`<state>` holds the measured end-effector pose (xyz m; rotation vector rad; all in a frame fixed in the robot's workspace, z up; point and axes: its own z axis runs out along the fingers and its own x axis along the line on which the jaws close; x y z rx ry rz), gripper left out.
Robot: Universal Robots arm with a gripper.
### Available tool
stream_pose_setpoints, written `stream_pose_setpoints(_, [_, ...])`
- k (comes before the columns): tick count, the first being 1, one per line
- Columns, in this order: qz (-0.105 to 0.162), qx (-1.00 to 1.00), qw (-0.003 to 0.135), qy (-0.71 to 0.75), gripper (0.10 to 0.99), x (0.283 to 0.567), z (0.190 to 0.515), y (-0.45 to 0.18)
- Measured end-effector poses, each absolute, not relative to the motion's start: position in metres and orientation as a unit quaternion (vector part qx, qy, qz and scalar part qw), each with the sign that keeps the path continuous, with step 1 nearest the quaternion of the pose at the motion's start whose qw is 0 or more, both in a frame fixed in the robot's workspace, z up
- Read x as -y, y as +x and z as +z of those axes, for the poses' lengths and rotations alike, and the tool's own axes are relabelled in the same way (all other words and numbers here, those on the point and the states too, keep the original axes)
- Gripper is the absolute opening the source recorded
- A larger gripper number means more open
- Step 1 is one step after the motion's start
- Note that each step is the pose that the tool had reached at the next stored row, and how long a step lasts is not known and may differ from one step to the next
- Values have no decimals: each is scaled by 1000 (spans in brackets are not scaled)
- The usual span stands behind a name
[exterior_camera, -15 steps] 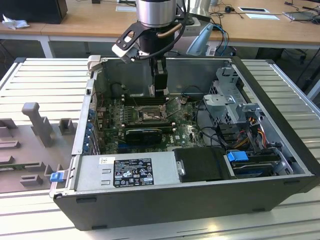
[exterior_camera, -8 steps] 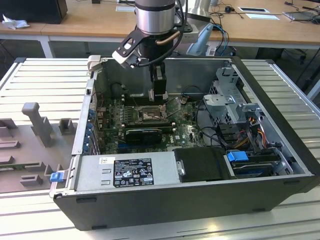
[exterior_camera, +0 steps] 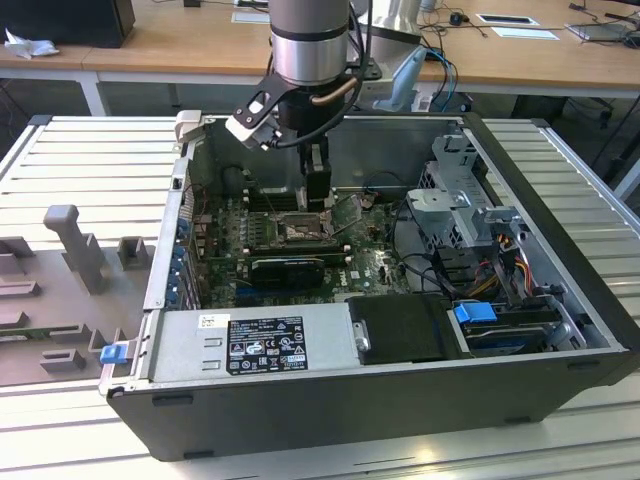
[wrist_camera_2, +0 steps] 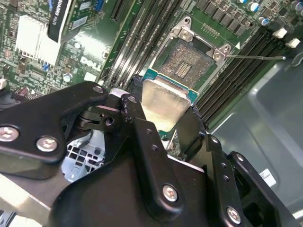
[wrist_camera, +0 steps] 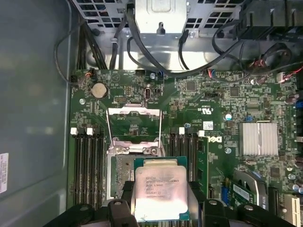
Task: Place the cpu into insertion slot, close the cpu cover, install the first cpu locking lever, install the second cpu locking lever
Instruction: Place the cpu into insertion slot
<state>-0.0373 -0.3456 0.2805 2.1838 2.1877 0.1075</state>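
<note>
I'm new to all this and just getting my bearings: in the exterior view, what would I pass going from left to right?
Grey upright block → blue clip → the hand, gripping the cpu → metal drive cage.

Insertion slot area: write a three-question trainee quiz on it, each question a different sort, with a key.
1. True or false: the cpu is already seated in the insertion slot.
2. The cpu cover is: A) closed over the slot, B) swung open, C) held by the fingers.
3. Fill in: the gripper is shut on the ____.

Key: 1 false, it is held just above the bare slot; 2 B; 3 cpu.
</note>
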Motion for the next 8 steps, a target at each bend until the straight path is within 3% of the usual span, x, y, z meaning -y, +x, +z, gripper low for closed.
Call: stream_pose_setpoints(8, [35,-707,24,706,529,333,259,-50])
